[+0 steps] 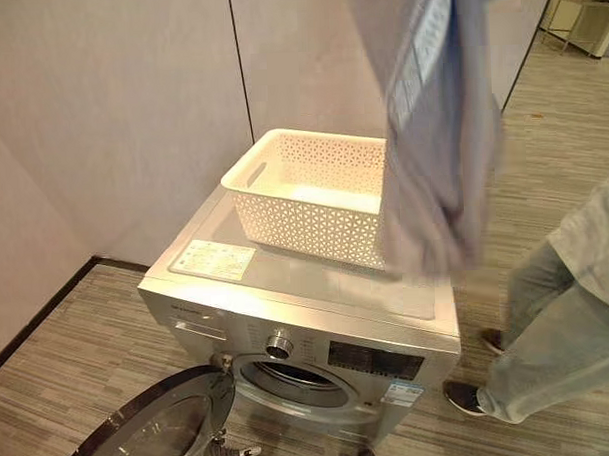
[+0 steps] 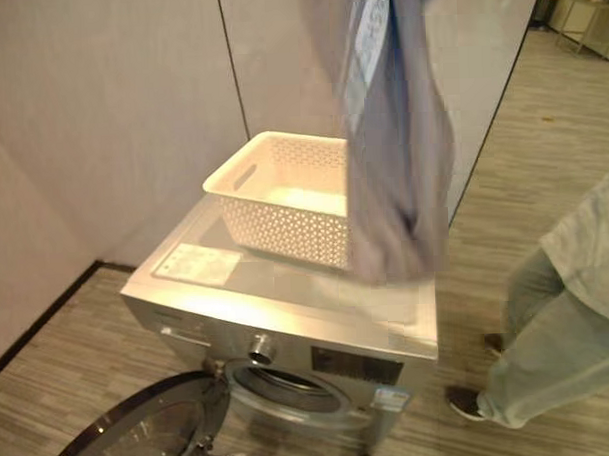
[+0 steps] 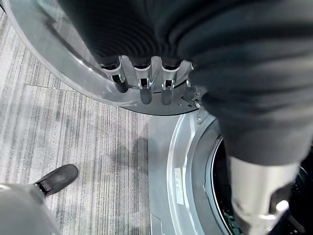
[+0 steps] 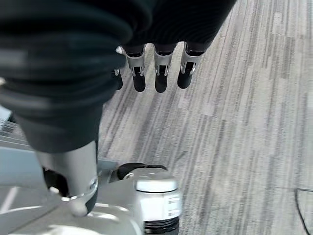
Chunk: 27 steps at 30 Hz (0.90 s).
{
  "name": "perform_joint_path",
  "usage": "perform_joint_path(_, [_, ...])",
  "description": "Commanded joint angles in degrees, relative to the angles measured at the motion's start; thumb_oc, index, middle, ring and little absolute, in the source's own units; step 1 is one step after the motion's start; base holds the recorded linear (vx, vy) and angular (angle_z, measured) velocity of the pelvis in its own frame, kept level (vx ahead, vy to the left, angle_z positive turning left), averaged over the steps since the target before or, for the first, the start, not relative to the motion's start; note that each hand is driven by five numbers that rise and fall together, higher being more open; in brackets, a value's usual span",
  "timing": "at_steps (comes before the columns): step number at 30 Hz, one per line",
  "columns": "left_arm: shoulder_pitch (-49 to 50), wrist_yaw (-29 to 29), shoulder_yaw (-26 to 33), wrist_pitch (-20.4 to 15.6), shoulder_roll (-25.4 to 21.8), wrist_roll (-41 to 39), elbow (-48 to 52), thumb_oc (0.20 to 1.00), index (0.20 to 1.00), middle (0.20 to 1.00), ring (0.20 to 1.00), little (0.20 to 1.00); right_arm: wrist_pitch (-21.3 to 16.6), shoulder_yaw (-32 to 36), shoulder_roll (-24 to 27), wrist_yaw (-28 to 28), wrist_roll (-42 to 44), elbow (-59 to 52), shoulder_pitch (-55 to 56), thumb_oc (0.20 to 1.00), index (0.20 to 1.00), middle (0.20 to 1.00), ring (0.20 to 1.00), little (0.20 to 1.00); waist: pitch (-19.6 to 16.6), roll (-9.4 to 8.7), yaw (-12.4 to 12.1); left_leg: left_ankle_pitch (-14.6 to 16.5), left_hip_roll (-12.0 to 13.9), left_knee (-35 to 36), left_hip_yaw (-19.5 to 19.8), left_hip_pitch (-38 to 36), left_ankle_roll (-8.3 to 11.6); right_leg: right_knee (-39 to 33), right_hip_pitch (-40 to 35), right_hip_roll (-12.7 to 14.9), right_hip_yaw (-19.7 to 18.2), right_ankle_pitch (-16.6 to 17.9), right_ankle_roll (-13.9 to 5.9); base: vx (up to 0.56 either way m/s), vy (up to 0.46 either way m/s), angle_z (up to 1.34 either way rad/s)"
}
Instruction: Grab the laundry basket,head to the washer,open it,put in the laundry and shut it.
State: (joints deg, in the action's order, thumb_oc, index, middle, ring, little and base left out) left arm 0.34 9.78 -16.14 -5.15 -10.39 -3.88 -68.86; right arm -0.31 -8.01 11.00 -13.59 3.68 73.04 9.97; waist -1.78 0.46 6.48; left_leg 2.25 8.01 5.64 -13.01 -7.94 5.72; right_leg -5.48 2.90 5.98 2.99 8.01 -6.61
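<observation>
A white lattice laundry basket [image 1: 313, 193] stands on top of the silver washer [image 1: 297, 288]; the part of its inside that shows holds no clothes. The washer's round glass door [image 1: 161, 428] hangs open to the lower left, leaving the drum opening [image 1: 295, 378] uncovered. A grey-blue garment [image 1: 437, 163] hangs down from above the view in front of the basket's right side; what holds it is hidden. My left hand [image 3: 142, 85] is low by the door's rim and the drum opening, fingers relaxed and empty. My right hand [image 4: 156, 73] hangs over the floor, open and empty.
A person [image 1: 559, 339] in light trousers and dark shoes stands just right of the washer. Pale wall panels stand behind and to the left of the washer. A small table [image 1: 582, 13] is far back right.
</observation>
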Motion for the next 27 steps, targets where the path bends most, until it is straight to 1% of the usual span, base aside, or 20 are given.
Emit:
perform_joint_path(1, [-3.5,-0.3,2.9,-0.7,-0.5,0.7,-3.6,1.000,1.000,1.000,1.000,1.000,-0.7,-1.0,0.4,0.1,0.4,2.9,-2.3,1.000,1.000,1.000,1.000,1.000,2.1,-1.54,-0.3,1.5,-2.5,-0.6,-0.5,0.3,-3.25,0.5,0.6,3.7,0.8,-2.7,-4.27,0.01,-0.020,-0.03])
perform_joint_path(17, [-3.7,-0.3,2.2,-0.5,-0.4,1.2,-3.1,1.000,1.000,1.000,1.000,1.000,-0.6,-0.7,1.1,-0.4,0.9,3.0,-3.4,1.000,1.000,1.000,1.000,1.000,2.0,-1.25,-0.7,1.3,-1.9,-0.6,0.3,0.4,-2.63,0.5,-0.4,3.7,2.0,-3.7,-3.92,0.00,-0.005,0.01])
perform_joint_path(19, [-3.3,-0.2,3.2,-0.2,-0.5,0.4,-3.0,1.000,1.000,1.000,1.000,1.000,-2.0,3.9,2.7,-2.5,6.7,-0.1,-3.9,1.000,1.000,1.000,1.000,1.000,2.0,-1.32,-0.5,1.4,-1.8,-0.6,-0.2,0.3,-2.63,0.5,-0.1,3.6,1.7,-3.5,-4.09,0.01,0.005,-0.02])
perform_joint_path(20, [-2.4,-0.3,4.1,0.0,-0.8,0.0,-1.8,1.000,1.000,1.000,1.000,1.000,-2.4,6.2,4.9,-4.1,6.9,-6.8,-3.1,1.000,1.000,1.000,1.000,1.000,2.0,-1.28,-0.3,1.5,-1.7,-0.6,-0.6,0.2,-2.61,0.5,0.0,3.6,1.5,-3.4,-4.22,0.01,0.021,-0.06])
perform_joint_path(21, [-2.5,-0.3,4.2,-0.2,-0.8,0.1,-1.0,1.000,1.000,1.000,1.000,1.000,-3.3,8.1,6.1,-4.9,7.2,-8.0,-2.9,1.000,1.000,1.000,1.000,1.000,2.0,-1.22,-0.1,1.6,-1.8,-0.6,-0.7,0.2,-2.65,0.5,0.1,3.6,1.4,-3.3,-4.31,0.00,0.033,-0.06])
perform_joint_path(22, [-1.9,-0.5,4.2,-0.2,-1.0,0.3,0.2,1.000,1.000,1.000,1.000,1.000,-3.5,10.5,8.3,-6.2,7.4,-10.5,-2.9,1.000,1.000,1.000,1.000,1.000,2.1,-1.10,0.1,1.6,-1.8,-0.6,-0.8,0.1,-2.68,0.5,0.1,3.6,1.2,-3.2,-4.43,-0.01,0.050,-0.08])
perform_joint_path(23, [-1.2,-0.6,4.6,-0.2,-1.1,0.4,1.5,1.000,1.000,1.000,1.000,1.000,-3.9,13.2,10.5,-8.1,6.3,-19.0,-1.6,1.000,1.000,1.000,1.000,1.000,2.3,-0.98,0.6,1.7,-1.9,-0.6,-0.9,0.1,-2.77,0.5,0.3,3.6,1.1,-3.1,-4.61,-0.02,0.058,-0.09])
perform_joint_path(24, [-0.3,-1.0,5.5,0.0,-1.3,0.6,3.3,1.000,1.000,1.000,1.000,1.000,-3.8,16.2,12.5,-9.2,3.9,-31.1,0.9,1.000,1.000,1.000,1.000,1.000,2.5,-0.91,1.0,1.9,-1.9,-0.6,-1.2,0.0,-2.90,0.5,0.4,3.6,0.8,-2.9,-4.74,-0.01,0.070,-0.06])
perform_joint_path(25, [0.6,-1.4,6.6,0.0,-1.1,0.7,4.2,1.000,1.000,1.000,1.000,1.000,-4.1,19.5,14.0,-9.8,0.8,-41.5,4.1,1.000,1.000,1.000,1.000,1.000,2.7,-0.76,1.8,2.2,-1.9,-0.6,-1.5,-0.3,-3.01,0.5,0.5,3.5,0.6,-2.9,-4.94,-0.02,0.064,-0.05])
perform_joint_path(26, [0.8,-1.5,7.2,0.0,-0.9,1.0,3.7,1.000,1.000,1.000,1.000,1.000,-4.1,22.4,15.2,-10.1,-2.0,-49.5,6.6,1.000,1.000,1.000,1.000,1.000,2.6,-0.84,2.1,2.1,-2.0,-0.6,-1.8,-0.2,-3.09,0.5,1.0,3.5,0.2,-2.6,-4.95,-0.01,0.045,-0.08])
perform_joint_path(27, [0.8,-1.5,7.2,0.0,-0.9,1.0,3.7,1.000,1.000,1.000,1.000,1.000,-4.1,22.4,15.2,-10.1,-2.0,-49.5,6.6,1.000,1.000,1.000,1.000,1.000,2.5,-0.85,2.1,2.1,-2.0,-0.6,-1.9,-0.2,-3.09,0.5,1.0,3.5,0.1,-2.6,-4.95,-0.01,0.076,-0.17])
